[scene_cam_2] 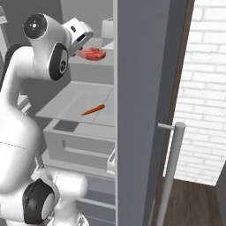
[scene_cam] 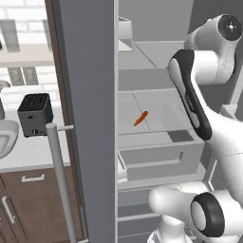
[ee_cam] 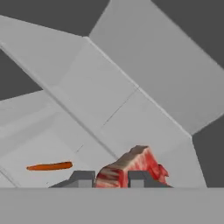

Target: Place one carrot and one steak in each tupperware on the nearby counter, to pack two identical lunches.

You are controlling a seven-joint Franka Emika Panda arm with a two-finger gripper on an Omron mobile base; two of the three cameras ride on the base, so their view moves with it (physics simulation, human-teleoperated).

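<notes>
In the hand view my gripper (ee_cam: 109, 179) is shut on a red marbled steak (ee_cam: 131, 166), which sits between the two dark fingertips (ee_cam: 83, 177). From the right base view, the steak (scene_cam_2: 92, 54) is held in my gripper by an upper fridge shelf. One orange carrot (scene_cam: 141, 118) (scene_cam_2: 93, 110) (ee_cam: 49, 166) lies loose on the lower glass shelf. A light rounded tupperware (scene_cam: 5, 137) sits at the left edge of the grey-white counter (scene_cam: 33, 149), far from the gripper.
The open fridge door (scene_cam: 88, 118) with its bar handle (scene_cam: 59, 175) stands between the fridge interior and the counter. A black toaster (scene_cam: 35, 114) sits on the counter. A grey drawer (scene_cam: 156, 156) lies below the carrot shelf.
</notes>
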